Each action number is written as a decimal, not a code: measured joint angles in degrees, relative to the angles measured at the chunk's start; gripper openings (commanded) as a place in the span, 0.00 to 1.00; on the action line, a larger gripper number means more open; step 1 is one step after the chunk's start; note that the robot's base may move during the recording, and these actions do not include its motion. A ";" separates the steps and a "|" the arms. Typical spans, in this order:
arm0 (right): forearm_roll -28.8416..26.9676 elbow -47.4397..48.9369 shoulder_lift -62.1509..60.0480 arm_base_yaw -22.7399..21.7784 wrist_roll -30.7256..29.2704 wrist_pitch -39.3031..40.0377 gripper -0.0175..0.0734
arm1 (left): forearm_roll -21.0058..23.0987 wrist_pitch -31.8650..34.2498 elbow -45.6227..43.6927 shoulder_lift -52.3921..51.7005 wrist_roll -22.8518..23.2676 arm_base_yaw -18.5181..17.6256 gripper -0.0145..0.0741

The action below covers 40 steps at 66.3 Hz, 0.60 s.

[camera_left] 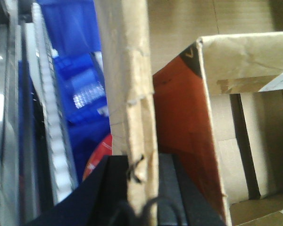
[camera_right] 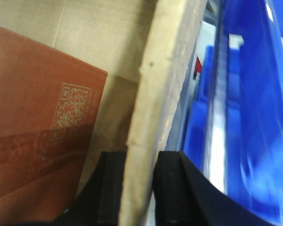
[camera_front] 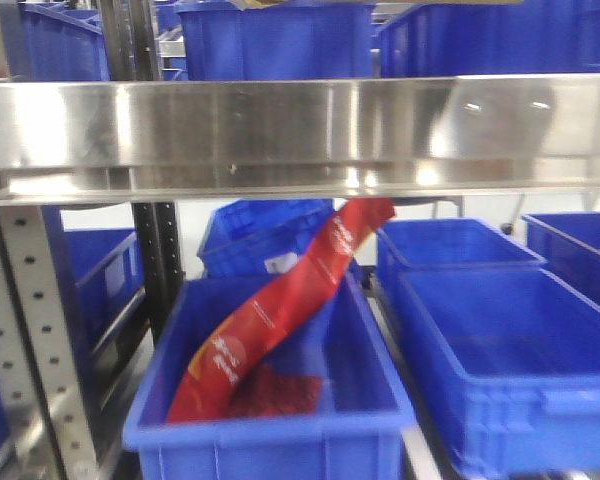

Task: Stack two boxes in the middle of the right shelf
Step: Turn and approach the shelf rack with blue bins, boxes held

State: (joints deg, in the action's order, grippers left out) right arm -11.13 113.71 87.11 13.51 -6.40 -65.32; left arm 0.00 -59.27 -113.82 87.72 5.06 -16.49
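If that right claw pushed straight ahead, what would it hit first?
Likely the cardboard box wall that the right gripper is pinching; it runs on ahead between the fingers. What lies beyond its end is unclear.

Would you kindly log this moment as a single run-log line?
left claw: shut on box wall | right claw: shut on box wall | shelf: steel lip across front view | bin: red bag inside

Bright, even light puts white glare patches toward the right end of the shelf lip [camera_front: 300, 130] with a whitish background just under it, front view slightly soft, both wrist views motion-blurred, box wall [camera_left: 132, 94] unfocused, blue bins [camera_right: 245, 117] smeared.
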 measured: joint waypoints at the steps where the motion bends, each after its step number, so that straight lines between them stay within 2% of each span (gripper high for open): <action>1: 0.00 0.00 0.00 0.00 0.00 0.00 0.03 | 0.00 0.00 0.00 0.00 0.00 0.00 0.04; 40: 0.00 0.00 0.00 0.00 0.00 0.00 0.03 | 0.00 0.00 0.00 0.00 0.00 0.00 0.04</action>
State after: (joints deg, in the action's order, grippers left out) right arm -11.13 113.71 87.11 13.51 -6.40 -65.32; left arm 0.00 -59.27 -113.82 87.72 5.06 -16.49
